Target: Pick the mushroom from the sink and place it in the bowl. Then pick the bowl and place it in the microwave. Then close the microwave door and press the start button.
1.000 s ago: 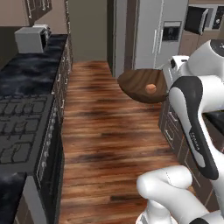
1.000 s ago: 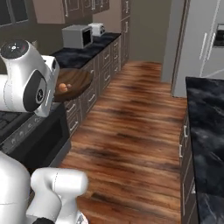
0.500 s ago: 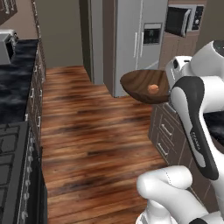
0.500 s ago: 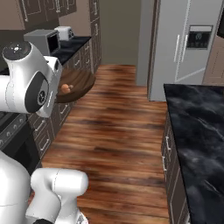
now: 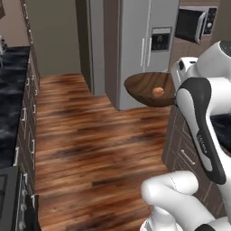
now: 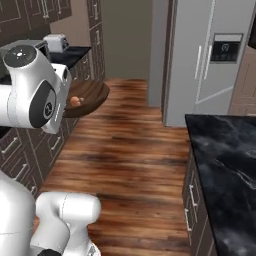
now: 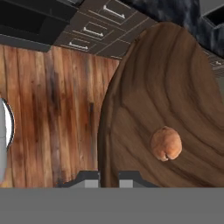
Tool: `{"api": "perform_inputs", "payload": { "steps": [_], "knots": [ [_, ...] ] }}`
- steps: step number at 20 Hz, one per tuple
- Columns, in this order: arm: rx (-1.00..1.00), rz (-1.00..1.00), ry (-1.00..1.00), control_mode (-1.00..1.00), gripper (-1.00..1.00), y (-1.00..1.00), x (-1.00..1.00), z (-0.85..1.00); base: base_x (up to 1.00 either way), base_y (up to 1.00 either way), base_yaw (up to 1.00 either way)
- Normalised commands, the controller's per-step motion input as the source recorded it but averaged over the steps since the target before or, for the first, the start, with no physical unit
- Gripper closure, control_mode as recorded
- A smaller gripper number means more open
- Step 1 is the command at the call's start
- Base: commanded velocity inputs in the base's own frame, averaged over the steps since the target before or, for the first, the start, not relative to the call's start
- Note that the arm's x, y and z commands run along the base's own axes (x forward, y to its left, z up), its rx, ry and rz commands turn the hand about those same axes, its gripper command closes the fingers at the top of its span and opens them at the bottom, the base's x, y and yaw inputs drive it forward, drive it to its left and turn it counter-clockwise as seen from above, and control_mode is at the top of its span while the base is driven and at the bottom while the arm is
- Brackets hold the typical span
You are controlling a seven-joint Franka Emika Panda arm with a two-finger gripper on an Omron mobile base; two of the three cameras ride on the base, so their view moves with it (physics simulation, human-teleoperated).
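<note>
Carrying the bowl [image 5: 149,88] level by its rim, pinched in the closed gripper [image 7: 108,178], should keep the mushroom [image 7: 166,143] from rolling out before reaching the microwave [image 5: 194,23].

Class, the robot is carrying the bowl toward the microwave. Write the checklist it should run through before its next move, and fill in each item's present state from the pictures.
1. Mushroom lies inside the bowl: ok.
2. Hand grips the bowl's rim, one finger on each side: ok.
3. Bowl is held level enough that the mushroom stays put: ok; it looks near level in both base views.
4. Microwave is in sight, up right beside the fridge: ok.
5. Microwave door is open: cannot tell.
6. Floor ahead is free of obstacles: ok.
</note>
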Motion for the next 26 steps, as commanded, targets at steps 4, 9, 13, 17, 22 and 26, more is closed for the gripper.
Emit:
{"api": "perform_inputs", "payload": {
  "steps": [4,9,13,17,22,26],
  "knots": [
    [0.0,0.0,0.0,1.0,1.0,0.0,0.0,0.0,1.0,0.14,-0.07],
    [0.0,0.0,0.0,1.0,1.0,0.0,0.0,0.0,1.0,0.12,-0.05],
    [0.0,0.0,0.0,1.0,1.0,0.0,0.0,0.0,1.0,0.1,-0.03],
    [0.0,0.0,0.0,1.0,1.0,0.0,0.0,0.0,1.0,0.01,0.0],
    [0.0,0.0,0.0,1.0,1.0,0.0,0.0,0.0,1.0,0.0,-0.02],
    [0.0,0.0,0.0,1.0,1.0,0.0,0.0,0.0,1.0,0.0,-0.06]
  ]
}}
